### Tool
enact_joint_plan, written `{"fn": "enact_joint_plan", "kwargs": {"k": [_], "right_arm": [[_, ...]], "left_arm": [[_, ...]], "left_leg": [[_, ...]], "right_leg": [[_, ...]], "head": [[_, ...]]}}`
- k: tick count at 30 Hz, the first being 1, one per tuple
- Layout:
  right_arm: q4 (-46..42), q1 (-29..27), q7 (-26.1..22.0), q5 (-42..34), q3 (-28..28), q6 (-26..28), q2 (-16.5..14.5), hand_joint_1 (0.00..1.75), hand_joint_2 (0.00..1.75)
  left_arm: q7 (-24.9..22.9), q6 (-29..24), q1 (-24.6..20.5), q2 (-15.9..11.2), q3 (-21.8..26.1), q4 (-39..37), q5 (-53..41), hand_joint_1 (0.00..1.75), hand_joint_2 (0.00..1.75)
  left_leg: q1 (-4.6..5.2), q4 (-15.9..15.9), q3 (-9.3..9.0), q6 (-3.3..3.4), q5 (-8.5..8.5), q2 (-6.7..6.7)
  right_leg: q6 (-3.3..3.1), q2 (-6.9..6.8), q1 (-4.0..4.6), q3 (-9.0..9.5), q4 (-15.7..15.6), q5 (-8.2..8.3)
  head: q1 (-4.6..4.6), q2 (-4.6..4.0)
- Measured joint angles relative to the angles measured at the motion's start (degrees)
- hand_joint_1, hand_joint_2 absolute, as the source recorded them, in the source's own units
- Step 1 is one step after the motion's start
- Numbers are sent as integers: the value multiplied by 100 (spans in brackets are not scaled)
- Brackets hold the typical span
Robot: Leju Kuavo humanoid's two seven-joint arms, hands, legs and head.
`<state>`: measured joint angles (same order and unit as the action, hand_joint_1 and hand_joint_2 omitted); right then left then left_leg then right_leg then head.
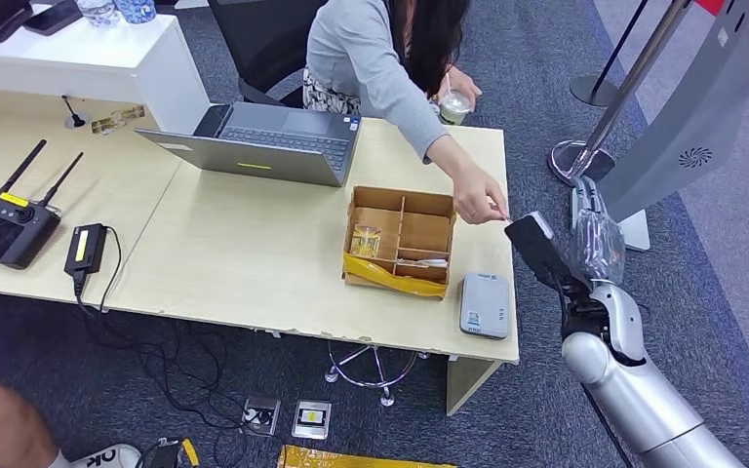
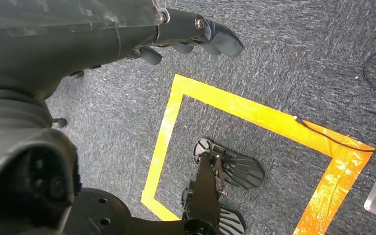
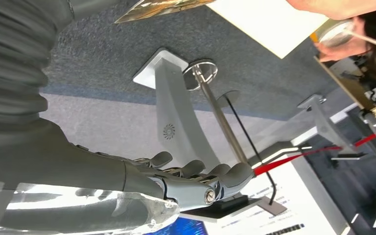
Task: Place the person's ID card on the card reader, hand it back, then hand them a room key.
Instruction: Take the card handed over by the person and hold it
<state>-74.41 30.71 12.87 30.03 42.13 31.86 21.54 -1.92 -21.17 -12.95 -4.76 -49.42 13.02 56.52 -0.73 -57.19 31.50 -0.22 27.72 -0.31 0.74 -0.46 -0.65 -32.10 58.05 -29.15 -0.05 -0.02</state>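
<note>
This is an office set up as a reception counter: a light wooden desk (image 1: 254, 244) on grey carpet (image 1: 722, 224) carries an open laptop (image 1: 263, 141) at its far side, a black office chair (image 1: 263, 39) stands behind it, and a stanchion post (image 1: 624, 93) stands at the right.

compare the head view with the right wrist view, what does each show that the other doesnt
Head view alone: the grey open laptop, the brown cardboard divided box, the grey flat card reader and the black remote controller with two antennas.

Right wrist view alone: a blue screen.

Shared: the light wooden desk, a red barrier belt, a dark-based sign stand, the robot's right hand, empty with fingers apart, the chrome stanchion post, the grey curved panel and the person's outstretched hand.
</note>
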Motion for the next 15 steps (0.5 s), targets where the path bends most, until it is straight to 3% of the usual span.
{"fn": "enact_joint_plan", "kwargs": {"k": [13,14,15], "right_arm": [[-354,-137,108,166,110,-158,-3,0,175],[-369,-147,109,173,112,-161,-3,16,175],[-383,-157,109,176,115,-164,-3,60,175]], "left_arm": [[0,-16,0,2,-11,1,-19,0,0],[0,-16,-1,2,-19,1,-22,0,0],[0,-16,-1,2,-31,1,-27,0,0]], "left_leg": [[0,0,-1,0,0,1],[0,0,-1,0,0,1],[0,0,-1,0,0,1]], "right_leg": [[0,5,0,-2,0,0],[0,5,0,-2,0,0],[0,5,0,-2,0,0]], "head": [[0,0],[0,0],[0,0]]}}
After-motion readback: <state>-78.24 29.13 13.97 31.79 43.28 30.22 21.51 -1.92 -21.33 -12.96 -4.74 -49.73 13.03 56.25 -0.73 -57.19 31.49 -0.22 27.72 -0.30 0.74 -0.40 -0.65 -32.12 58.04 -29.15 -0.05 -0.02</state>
